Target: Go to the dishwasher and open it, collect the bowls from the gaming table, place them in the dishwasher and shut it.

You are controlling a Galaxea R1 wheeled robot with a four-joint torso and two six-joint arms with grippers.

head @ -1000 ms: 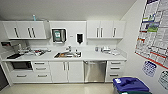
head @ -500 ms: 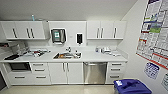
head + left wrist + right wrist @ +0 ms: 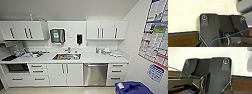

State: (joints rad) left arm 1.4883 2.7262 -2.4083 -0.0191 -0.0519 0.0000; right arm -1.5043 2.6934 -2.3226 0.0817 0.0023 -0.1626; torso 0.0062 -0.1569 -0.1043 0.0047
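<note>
You face the closed dishwasher (image 3: 95, 74) under the worktop (image 3: 90, 59); everything remains undone, and neither gripper's state can be told.

A white countertop (image 3: 90, 58) runs the full width of the kitchenette. A sink (image 3: 66, 56) is set into it near the middle, with a tap (image 3: 69, 49) at the back edge. Toward the left end lies a cluster of small items (image 3: 28, 53), too blurred to name, and a dark hob-like patch (image 3: 9, 58). Pale containers, perhaps cups (image 3: 106, 51), stand near the right end.
</note>
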